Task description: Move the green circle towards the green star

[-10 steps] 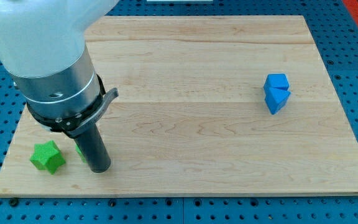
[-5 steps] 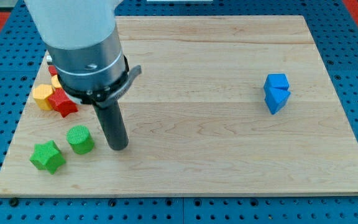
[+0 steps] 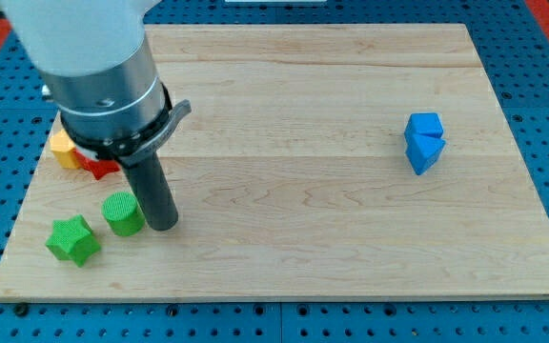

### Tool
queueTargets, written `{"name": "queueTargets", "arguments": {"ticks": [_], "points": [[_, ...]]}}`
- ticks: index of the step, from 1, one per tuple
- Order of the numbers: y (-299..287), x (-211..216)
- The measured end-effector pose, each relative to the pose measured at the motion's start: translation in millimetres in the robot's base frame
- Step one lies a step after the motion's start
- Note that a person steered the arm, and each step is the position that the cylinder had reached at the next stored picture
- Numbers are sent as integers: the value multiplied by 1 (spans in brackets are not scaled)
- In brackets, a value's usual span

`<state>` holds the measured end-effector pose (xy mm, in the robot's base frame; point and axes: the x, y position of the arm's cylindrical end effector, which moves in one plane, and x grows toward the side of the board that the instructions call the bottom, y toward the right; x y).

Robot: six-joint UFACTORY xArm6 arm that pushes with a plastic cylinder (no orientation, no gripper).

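The green circle [image 3: 123, 213] is a short green cylinder at the view's lower left. The green star [image 3: 72, 239] lies just left of and below it, a small gap between them. My tip [image 3: 162, 225] rests on the board right beside the green circle's right side, touching or nearly touching it. The arm's wide grey body hangs over the upper left of the board.
A red star [image 3: 98, 167] and a yellow block [image 3: 63, 149] lie above the green blocks, partly hidden by the arm. Two blue blocks [image 3: 424, 142] sit together at the view's right. The board's left edge [image 3: 17, 229] is close to the green star.
The arm swung right, uncovering the green circle and the red and yellow blocks, then came back left. My tip now stands against the green circle's right side.
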<state>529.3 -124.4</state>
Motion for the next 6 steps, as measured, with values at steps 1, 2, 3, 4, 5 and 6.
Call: {"name": "queueTargets", "arguments": {"ticks": [1,2,3,4,5,6], "points": [[-16,-20],[-29,-27],[-29,-18],[-1,-20],[83,-11],[234,-2]]}}
